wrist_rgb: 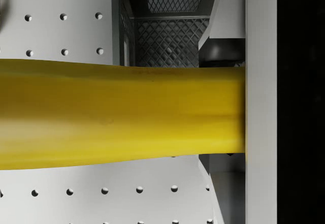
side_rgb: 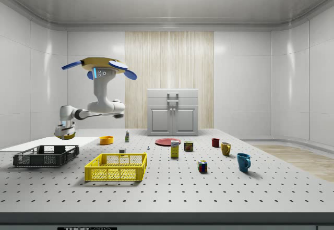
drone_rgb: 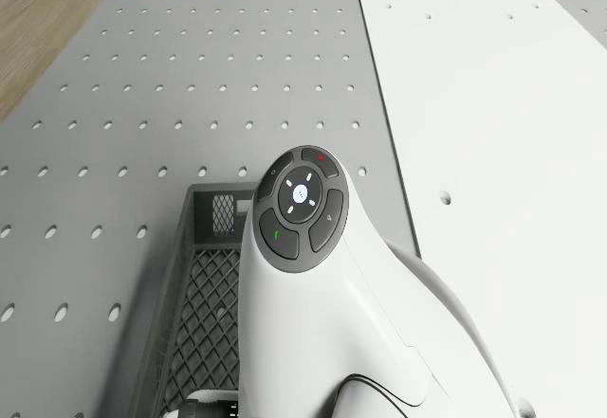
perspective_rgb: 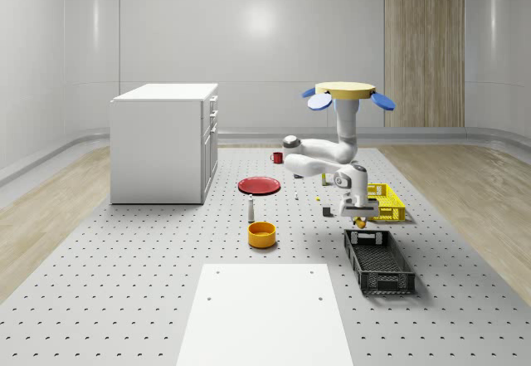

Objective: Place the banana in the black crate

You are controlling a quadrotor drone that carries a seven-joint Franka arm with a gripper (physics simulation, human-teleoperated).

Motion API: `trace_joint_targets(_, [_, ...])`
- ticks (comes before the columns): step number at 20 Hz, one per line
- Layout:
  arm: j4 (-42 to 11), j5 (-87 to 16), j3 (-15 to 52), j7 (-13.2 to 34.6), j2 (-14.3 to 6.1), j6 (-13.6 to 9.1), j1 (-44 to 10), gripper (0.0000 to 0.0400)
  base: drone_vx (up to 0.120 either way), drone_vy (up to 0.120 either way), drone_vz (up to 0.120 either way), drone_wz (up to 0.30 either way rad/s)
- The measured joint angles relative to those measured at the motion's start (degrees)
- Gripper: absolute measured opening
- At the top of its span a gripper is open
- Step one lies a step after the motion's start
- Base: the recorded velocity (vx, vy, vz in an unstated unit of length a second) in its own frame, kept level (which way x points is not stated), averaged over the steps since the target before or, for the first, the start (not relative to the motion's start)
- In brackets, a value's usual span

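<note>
- I'm hovering in the air over the perforated table [perspective_rgb: 124, 300], my drone body [perspective_rgb: 344, 90] sitting above the stretch between the red plate [perspective_rgb: 260, 185] and the yellow crate [perspective_rgb: 387, 202].
- My arm is reaching down and forward, so my claw [perspective_rgb: 360, 222] is hanging just above the near end of the black crate [perspective_rgb: 379, 261], not touching it.
- I'm gripping the banana [wrist_rgb: 119, 115] right now, claw clenched on it; in the wrist view it's lying crosswise against my finger [wrist_rgb: 260, 102], with the crate's mesh wall showing behind it.
- So the banana is up in the air in my grip, over the crate's end wall, not inside it yet.
- In the side view my claw [side_rgb: 65, 133] is hanging over the black crate [side_rgb: 46, 156] at that view's left, with the yellow crate [side_rgb: 116, 167] just beside it.
- The drone view is looking down past my wrist at the crate's end, with the white mat [drone_rgb: 493, 153] lying beside it.
- An orange bowl [perspective_rgb: 261, 234] is sitting well apart from the crate, and a white cabinet [perspective_rgb: 164, 142] is standing farther back.
</note>
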Motion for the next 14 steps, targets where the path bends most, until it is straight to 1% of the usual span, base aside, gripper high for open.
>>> trace_joint_targets(9, [0.00,0.04,0.02,0.02,-0.11,0.11,-0.03,0.0201,0.120,0.120,0.000,0.000])
trace_joint_targets(14, [0.01,0.07,0.02,0.03,-0.17,0.16,-0.04,0.0201,0.008,0.120,-0.112,0.000])
